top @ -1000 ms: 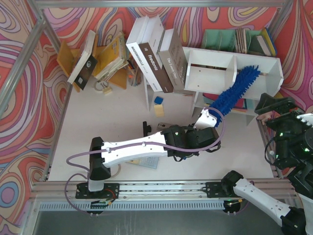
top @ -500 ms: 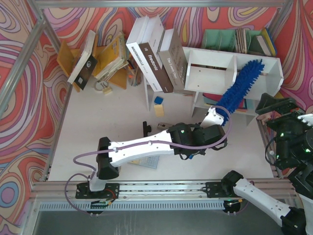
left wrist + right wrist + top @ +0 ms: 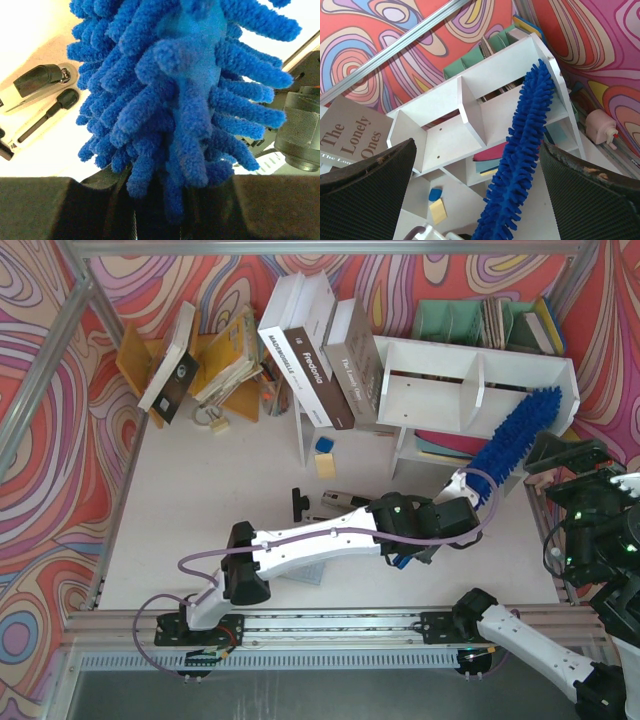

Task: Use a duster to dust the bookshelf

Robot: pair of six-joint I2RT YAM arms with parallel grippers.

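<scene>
Duster [image 3: 515, 435] lies diagonally across the right upper compartment of the bookshelf [image 3: 430, 390], its tip near the right end wall and its handle clamped in the left gripper [image 3: 464, 485]. The right gripper [image 3: 477, 200] hangs wide open just beside it. Pink folders [image 3: 490, 150] lie on the lower level.

The duster [image 3: 515, 435] was royal blue, and the bookshelf [image 3: 430, 358] was white. The walls [image 3: 180, 275] bore swirls of red, pink, orange and blue; the file organizer [image 3: 447, 318] was teal.

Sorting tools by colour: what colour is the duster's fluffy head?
Royal blue; the duster shows best in the left wrist view.
</scene>
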